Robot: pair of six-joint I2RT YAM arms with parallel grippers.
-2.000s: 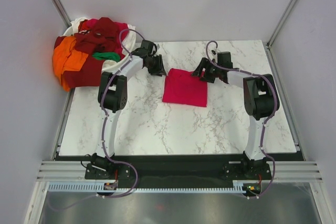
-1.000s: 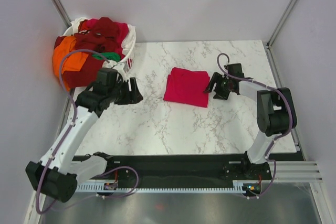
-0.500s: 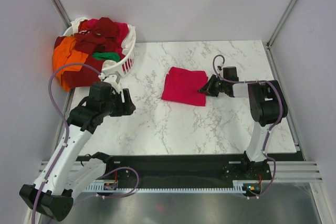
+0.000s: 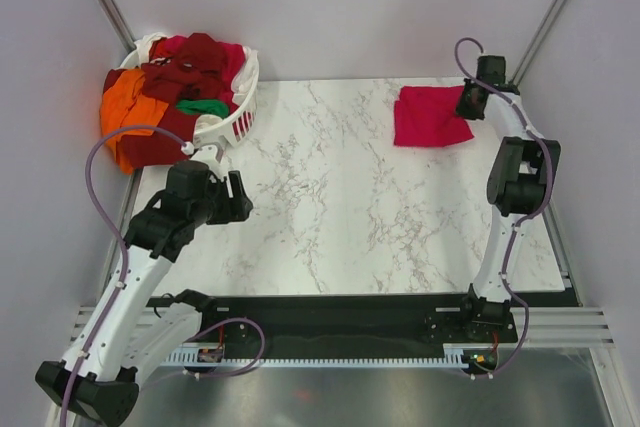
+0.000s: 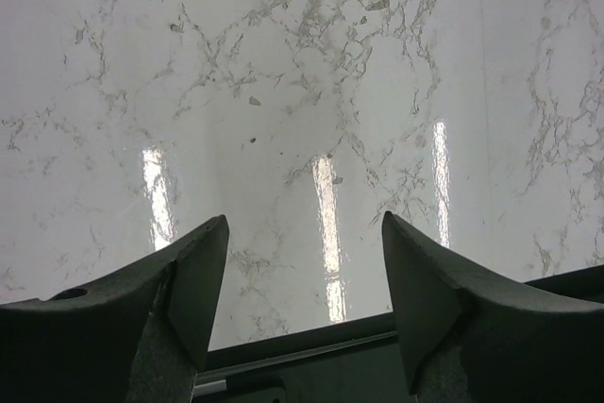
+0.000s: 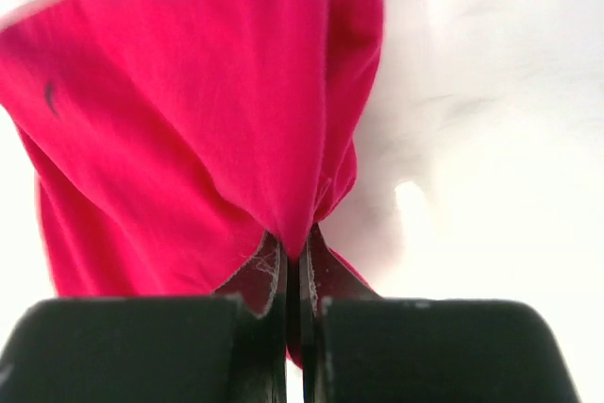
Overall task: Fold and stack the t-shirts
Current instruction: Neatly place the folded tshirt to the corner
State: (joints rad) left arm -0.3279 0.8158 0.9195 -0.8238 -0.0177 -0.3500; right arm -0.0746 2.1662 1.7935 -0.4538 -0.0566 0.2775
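Right gripper (image 6: 294, 261), clamped on the folded shirt (image 4: 428, 117), stacks it well apart from the basket (image 4: 243, 122); left gripper (image 5: 302, 233), jaws apart, should fetch another.

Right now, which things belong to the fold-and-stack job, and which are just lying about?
Job: crimson-pink t-shirt pinched by the right gripper; heap of unfolded t-shirts.
Lying about: white laundry basket under that heap; marble table.
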